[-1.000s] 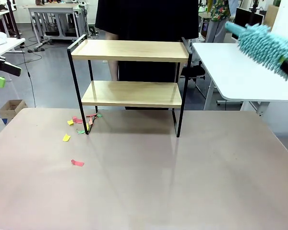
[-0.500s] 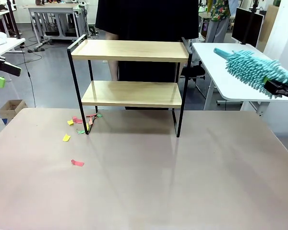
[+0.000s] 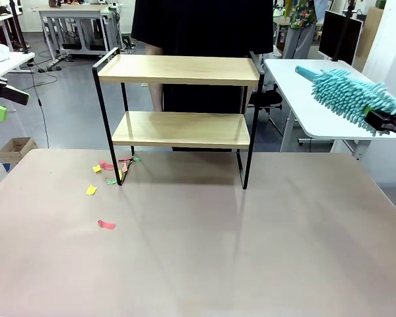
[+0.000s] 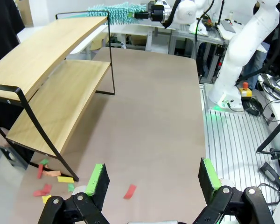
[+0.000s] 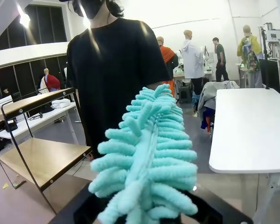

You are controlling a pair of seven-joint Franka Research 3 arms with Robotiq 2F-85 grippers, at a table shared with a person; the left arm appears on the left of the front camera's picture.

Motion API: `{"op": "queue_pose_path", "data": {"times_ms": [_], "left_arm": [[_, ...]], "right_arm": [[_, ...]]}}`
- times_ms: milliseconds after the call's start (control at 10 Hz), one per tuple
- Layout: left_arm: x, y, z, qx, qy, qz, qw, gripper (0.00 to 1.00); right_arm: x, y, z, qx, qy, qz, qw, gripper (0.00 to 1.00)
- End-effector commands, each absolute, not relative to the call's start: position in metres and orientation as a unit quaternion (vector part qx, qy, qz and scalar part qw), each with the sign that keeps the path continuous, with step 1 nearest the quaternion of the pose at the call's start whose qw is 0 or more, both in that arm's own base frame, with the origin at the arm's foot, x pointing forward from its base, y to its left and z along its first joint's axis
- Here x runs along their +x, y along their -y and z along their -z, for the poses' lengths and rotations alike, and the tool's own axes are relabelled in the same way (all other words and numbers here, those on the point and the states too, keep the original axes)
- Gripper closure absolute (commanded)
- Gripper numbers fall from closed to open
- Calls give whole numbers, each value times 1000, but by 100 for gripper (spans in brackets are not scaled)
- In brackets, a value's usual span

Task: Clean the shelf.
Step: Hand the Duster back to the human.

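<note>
Standing at the far middle of the tabletop (image 3: 251,251), the shelf (image 3: 178,69) rested on its thin black frame, with two light wooden boards, both bare. A person in black (image 3: 201,26) stood right behind it at the far side.

The right gripper (image 3: 389,121) hung at the right edge of the front view, well apart from the shelf and above the level of the lower board. Its jaws were clamped on the end of the fluffy head of a turquoise duster (image 3: 346,92), whose bare handle pointed toward the shelf's right end without touching it. In the right wrist view the duster's head (image 5: 149,163) rose from the bottom edge, with the shelf (image 5: 42,161) off to the left.

The left gripper (image 4: 151,179) was held off the left side of the tabletop, its jaws spread wide with nothing between the green pads (image 4: 97,179).

Small paper scraps (image 3: 109,168) in red, yellow and green lay on the tabletop around the shelf's front left leg, and one red scrap (image 3: 106,225) lay apart, nearer the robot.
</note>
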State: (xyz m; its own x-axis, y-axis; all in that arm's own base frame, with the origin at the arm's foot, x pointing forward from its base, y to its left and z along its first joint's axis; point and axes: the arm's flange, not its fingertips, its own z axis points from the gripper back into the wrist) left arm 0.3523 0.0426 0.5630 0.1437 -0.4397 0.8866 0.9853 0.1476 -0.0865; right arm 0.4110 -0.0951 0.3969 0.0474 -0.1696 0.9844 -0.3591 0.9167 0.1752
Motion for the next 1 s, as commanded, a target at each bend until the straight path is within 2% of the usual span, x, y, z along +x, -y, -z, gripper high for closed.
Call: {"op": "queue_pose_path", "data": {"times_ms": [0, 900], "left_arm": [[352, -41, -565, -372, 378, 540, 654, 0], [352, -41, -565, -372, 378, 540, 654, 0]], "right_arm": [[411, 94, -400, 193, 685, -67, 699, 84], [411, 94, -400, 193, 685, -67, 699, 84]]}}
